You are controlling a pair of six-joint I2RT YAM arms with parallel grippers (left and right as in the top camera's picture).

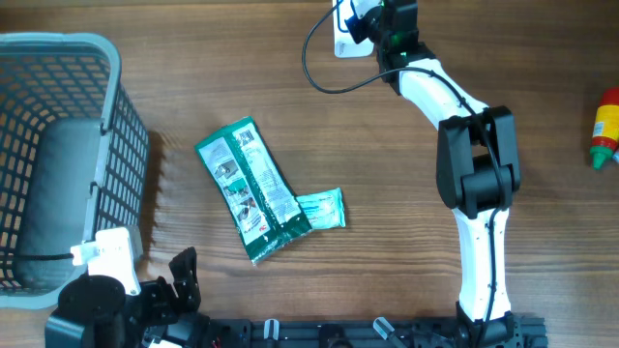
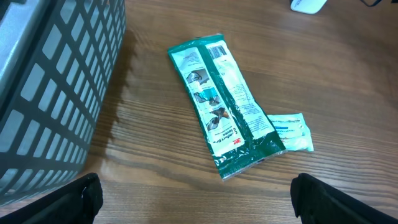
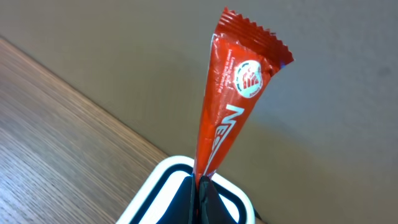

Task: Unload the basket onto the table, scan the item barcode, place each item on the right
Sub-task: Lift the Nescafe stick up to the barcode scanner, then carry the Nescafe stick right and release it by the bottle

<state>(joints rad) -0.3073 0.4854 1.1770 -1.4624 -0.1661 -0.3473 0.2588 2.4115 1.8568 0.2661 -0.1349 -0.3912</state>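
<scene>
The sachet [image 3: 233, 106] in the right gripper [image 3: 199, 188] is red with white letters, and ahead of the left gripper [image 2: 196, 204] are a green-and-white printed packet [image 2: 224, 106] and a grey grid-patterned basket [image 2: 56, 93].

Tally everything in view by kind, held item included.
Flat packets: 3 (long green foil packet, small pale-green sachet, red wrapper pinched in the right gripper)
Grey plastic mesh basket: 1
White barcode scanner: 1
Red-and-yellow bottle: 1
Total: 6
</scene>
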